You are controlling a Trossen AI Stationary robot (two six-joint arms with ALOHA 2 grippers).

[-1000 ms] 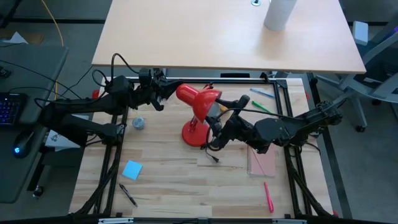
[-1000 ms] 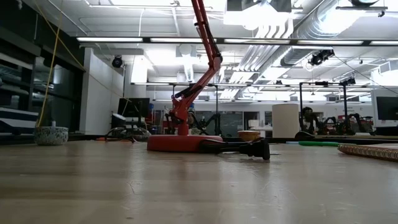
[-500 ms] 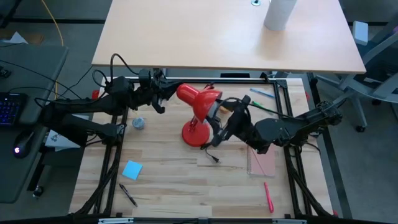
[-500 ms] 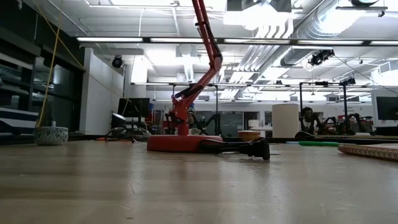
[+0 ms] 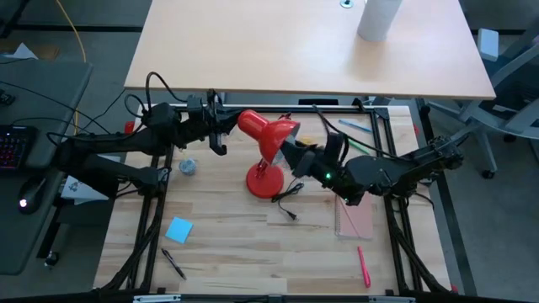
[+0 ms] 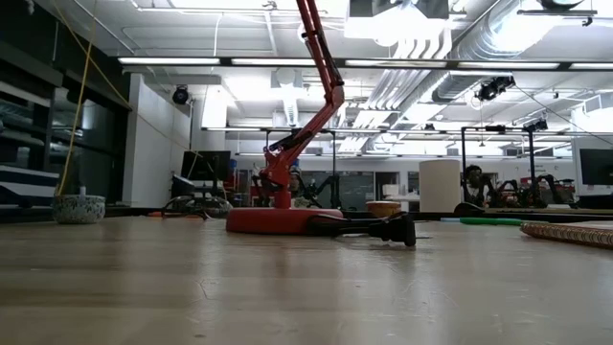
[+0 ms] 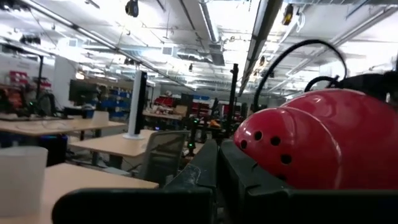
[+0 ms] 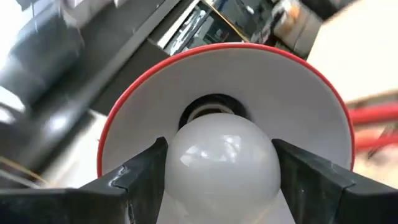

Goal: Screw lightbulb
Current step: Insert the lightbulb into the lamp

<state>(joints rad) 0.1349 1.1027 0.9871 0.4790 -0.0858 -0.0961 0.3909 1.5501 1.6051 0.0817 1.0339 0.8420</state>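
The red desk lamp stands on its round base [image 5: 263, 179] mid-table, its shade [image 5: 259, 131] tipped on its side with the mouth facing the table's right. The white lightbulb [image 8: 222, 160] sits in that mouth, its narrow base in the socket [image 8: 210, 112]. My right gripper [image 5: 292, 154] is at the mouth, shut on the bulb. My left gripper [image 5: 219, 131] is shut, raised beside the shade's domed back [image 7: 323, 143]. The low view shows only the lamp's base [image 6: 283, 220] and jointed arm [image 6: 321, 86]. My left gripper's shut fingers [image 7: 214, 168] lie right beside the shade's domed back; I cannot tell whether they touch it. My right gripper pinches the bulb's round glass [image 8: 180, 163] at its widest part, one finger [image 8: 144, 169] on each side. The fingers come level from the table's right, along the bulb's axis. The bulb is clear of the table, its base in the socket.
The lamp's black cord and plug [image 5: 290, 208] lie near the base. A pink notebook [image 5: 354, 219], red pen [image 5: 363, 265], blue note [image 5: 178, 229], black pen [image 5: 174, 263], small grey object [image 5: 188, 167] and markers [image 5: 354, 126] lie around. A white cylinder [image 5: 376, 18] stands on the far desk.
My right gripper has rolled about its own pointing line at the shade's mouth, staying in place with the bulb between its fingers. My left gripper has rolled a little beside the shade. The lamp has kept still.
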